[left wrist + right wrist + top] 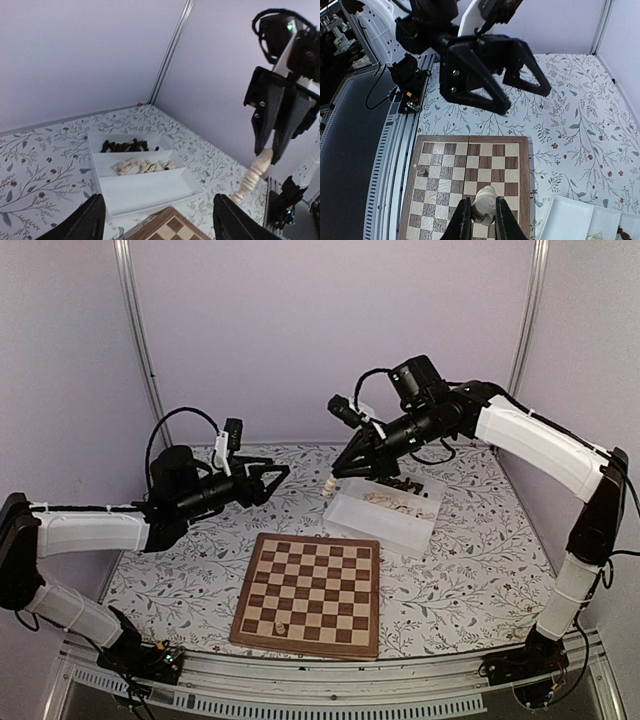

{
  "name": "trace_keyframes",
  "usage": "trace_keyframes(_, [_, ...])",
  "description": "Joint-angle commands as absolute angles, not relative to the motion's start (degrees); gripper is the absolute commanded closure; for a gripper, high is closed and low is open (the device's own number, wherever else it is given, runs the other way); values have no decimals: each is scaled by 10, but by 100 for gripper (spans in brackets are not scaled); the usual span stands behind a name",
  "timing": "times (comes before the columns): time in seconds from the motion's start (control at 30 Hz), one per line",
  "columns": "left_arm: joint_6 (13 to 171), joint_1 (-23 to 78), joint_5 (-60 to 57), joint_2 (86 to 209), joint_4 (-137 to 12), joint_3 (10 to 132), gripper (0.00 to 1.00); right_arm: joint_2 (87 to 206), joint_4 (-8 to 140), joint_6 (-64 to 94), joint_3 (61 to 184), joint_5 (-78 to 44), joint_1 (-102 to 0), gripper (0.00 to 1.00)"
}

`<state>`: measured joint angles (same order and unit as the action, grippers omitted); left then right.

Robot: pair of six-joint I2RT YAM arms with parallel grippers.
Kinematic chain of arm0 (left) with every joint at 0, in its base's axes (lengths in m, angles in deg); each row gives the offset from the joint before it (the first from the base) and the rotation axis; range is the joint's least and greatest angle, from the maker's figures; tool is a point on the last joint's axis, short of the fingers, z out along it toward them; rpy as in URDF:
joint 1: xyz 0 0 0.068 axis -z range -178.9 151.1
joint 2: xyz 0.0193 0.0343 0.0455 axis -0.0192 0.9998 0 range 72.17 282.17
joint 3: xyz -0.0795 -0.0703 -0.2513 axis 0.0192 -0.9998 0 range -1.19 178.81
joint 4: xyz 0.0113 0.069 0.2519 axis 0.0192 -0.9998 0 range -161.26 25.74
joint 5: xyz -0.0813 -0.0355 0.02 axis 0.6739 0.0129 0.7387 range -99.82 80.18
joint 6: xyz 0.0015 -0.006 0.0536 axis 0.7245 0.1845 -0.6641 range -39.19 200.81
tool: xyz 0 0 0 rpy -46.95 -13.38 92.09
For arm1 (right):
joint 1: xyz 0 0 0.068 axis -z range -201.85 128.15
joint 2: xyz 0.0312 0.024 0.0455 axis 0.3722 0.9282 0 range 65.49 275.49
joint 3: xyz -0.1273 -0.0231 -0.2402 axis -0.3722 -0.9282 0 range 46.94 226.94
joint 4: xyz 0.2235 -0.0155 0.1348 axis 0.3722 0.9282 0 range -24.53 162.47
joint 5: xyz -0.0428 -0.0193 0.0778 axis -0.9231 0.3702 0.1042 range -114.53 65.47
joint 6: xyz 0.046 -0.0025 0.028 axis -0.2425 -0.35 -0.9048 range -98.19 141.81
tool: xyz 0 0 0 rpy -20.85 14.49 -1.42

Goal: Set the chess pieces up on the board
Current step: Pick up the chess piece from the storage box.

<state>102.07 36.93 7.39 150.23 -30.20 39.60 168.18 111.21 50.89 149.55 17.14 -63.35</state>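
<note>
No text, label, brand or number is legible anywhere, whether on the square wooden chessboard [308,594], the white plastic tray [372,528] or the flower-printed surface [470,570].

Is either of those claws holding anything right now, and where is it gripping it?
The right gripper pinches a pale chess piece by its top end, the base hanging free. The left gripper is open and empty.

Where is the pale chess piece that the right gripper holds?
In the top view, the pale piece hangs in the air from the right gripper, near the left end of the white tray, beyond the board.
</note>
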Motion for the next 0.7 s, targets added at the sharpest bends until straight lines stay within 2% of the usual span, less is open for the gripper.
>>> trace_keyframes(0.0, [1116,400,85,1519,52,311,25,1650,1080,473,1528,227,-603,99])
trace_keyframes(0.23, [1183,432,160,1664,283,325,27,1668,1068,437,1562,288,-587,99])
trace_keyframes(0.53, [1223,441,186,1759,306,405,32,1686,1068,422,1564,305,-587,99])
trace_keyframes(0.67, [1243,441,213,1786,311,437,39,1692,1069,422,1564,305,-587,99])
